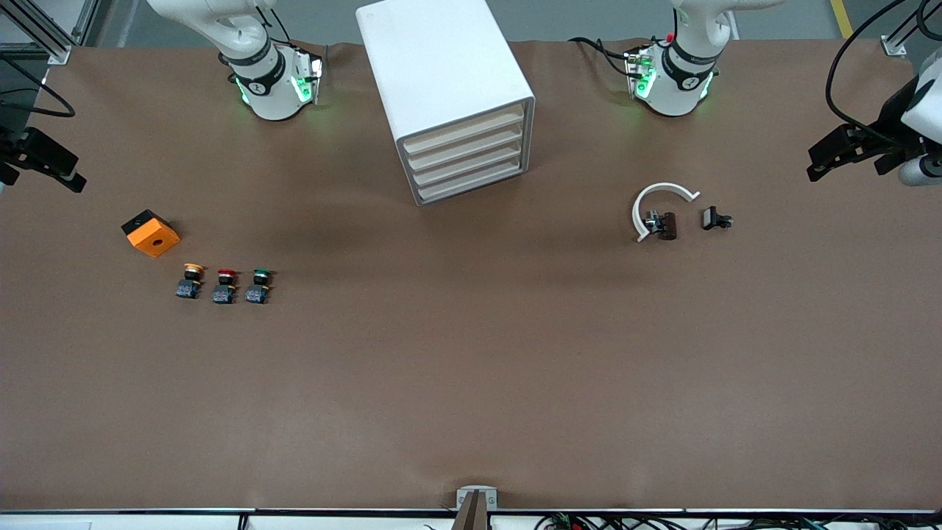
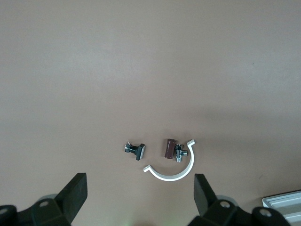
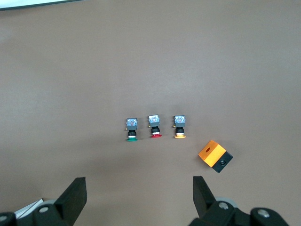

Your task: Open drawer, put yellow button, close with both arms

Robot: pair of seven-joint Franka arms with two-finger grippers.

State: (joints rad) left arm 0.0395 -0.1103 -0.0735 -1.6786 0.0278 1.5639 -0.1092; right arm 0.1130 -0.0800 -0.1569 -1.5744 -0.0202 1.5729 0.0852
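Observation:
The drawer (image 1: 465, 129) is the uppermost of several in the white cabinet (image 1: 434, 59), and all stand closed. The yellow button (image 1: 192, 280) (image 3: 179, 127) lies on the brown table, toward the right arm's end, first in a row with a red-capped (image 1: 225, 285) and a green-capped button (image 1: 258, 285). My right gripper (image 1: 43, 160) (image 3: 139, 190) hangs open and empty over the table's edge at that end, apart from the buttons. My left gripper (image 1: 846, 151) (image 2: 140, 188) hangs open and empty over the left arm's end of the table.
An orange and black box (image 1: 151, 232) sits beside the buttons, a little farther from the front camera. A white half-ring clamp (image 1: 657, 210) with a brown and metal part and a small black part (image 1: 715, 218) lie toward the left arm's end.

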